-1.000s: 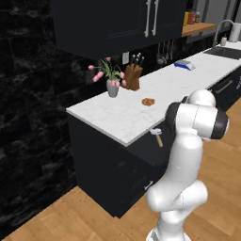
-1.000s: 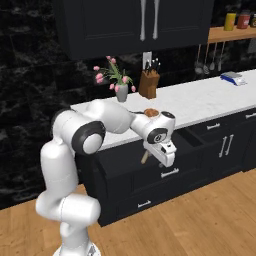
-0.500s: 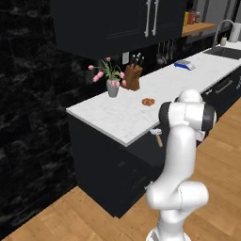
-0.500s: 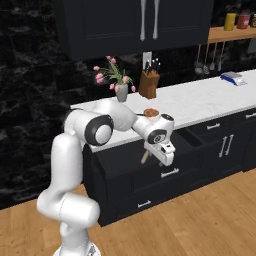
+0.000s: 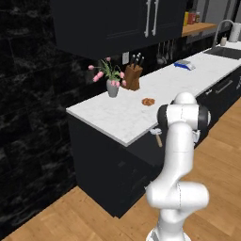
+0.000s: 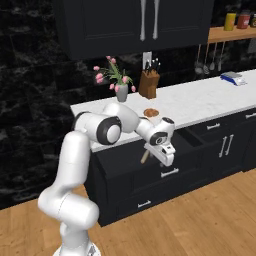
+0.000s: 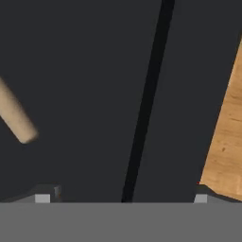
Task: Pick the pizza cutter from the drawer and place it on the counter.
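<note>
The counter [image 5: 136, 110] runs as a long white marbled slab across the top of dark cabinets [image 6: 150, 195], and above it hangs a block of dark upper cabinets [image 6: 135, 25]. Below the slab's front edge the drawer [image 6: 187, 142] stands pulled out, its slim silver handle facing the wooden floor [image 6: 190, 220]. The white arm [image 6: 100, 130] reaches in from the side, just under the counter edge, and ends at the gripper [image 6: 161, 156] held over the open drawer. On the counter stand a vase of pink flowers [image 5: 111, 84] and, just beside it, a wooden knife block [image 5: 132, 76]; a round brown cookie [image 5: 148, 101] lies nearer the front edge, and a blue and white item [image 5: 183, 64] lies well apart, farther along the slab. The pizza cutter [image 5: 156, 136] lies in the open drawer, to the side of the open claw, off the counter and below its edge, its pale head up and its short wooden handle slanting down; in the hand view that handle [image 7: 16, 116] crosses the left side against the dark bottom of the drawer. The claw is not clamped on the tool, since the fingertips show with nothing between them.
</note>
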Available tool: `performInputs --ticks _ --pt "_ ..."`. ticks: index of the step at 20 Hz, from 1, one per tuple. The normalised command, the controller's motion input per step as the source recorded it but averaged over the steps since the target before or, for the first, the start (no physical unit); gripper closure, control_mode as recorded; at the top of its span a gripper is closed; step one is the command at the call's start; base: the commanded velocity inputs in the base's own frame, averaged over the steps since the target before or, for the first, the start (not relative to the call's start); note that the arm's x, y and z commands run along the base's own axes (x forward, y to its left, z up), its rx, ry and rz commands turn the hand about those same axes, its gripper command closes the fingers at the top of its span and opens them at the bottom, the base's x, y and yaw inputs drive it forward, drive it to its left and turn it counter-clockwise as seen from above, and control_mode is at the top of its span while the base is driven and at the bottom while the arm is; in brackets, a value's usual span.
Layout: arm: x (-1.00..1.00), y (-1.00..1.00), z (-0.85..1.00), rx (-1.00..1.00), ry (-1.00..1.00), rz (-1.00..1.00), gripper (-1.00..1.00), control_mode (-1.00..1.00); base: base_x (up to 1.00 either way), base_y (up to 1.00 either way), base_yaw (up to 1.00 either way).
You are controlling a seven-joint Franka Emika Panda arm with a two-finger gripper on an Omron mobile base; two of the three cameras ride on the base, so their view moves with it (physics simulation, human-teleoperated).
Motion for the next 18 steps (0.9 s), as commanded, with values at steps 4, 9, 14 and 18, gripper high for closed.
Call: performInputs --ticks 4,9,14,18 --pt "-0.05 0.0 -0.26 -0.04 0.01 0.07 -1.0 -1.0 0.0 0.0 0.0" --pt "-0.8 -0.17 -0.1 -0.01 0.02 0.02 -1.0 -1.0 0.0 0.0 0.0" --pt "-1.0 -0.61 0.0 0.0 0.0 0.0 -1.0 -1.0 0.0 0.0 0.0" --pt "-1.0 -0.77 0.06 0.02 0.0 0.0 -1.0 -1.0 0.0 0.0 0.0"
